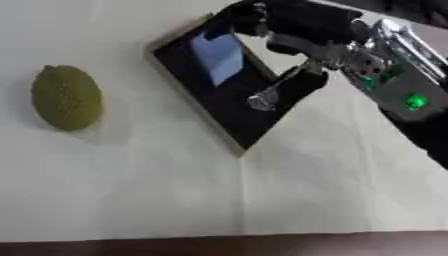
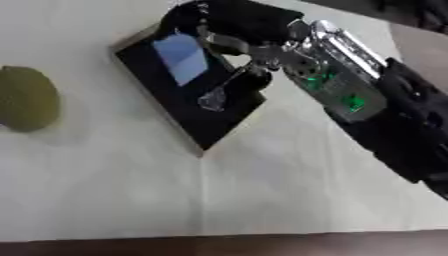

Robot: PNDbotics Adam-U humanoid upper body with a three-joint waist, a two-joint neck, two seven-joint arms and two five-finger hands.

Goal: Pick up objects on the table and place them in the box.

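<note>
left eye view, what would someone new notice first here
The robot's right hand coming in from the upper right, over a black box with a pale blue item inside it. A small silvery thing hangs below the hand above the box. Far left, a bumpy green fruit lies alone on the white table.

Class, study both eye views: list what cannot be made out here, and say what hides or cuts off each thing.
- Far end of the box: covered by the right robot hand, both views.
- Small shiny thing under that robot hand: blurred; held or lying in the box, unclear.
- Green bumpy object: cut by the left edge in the right eye view.
- Left robot hand: in no view.
</note>
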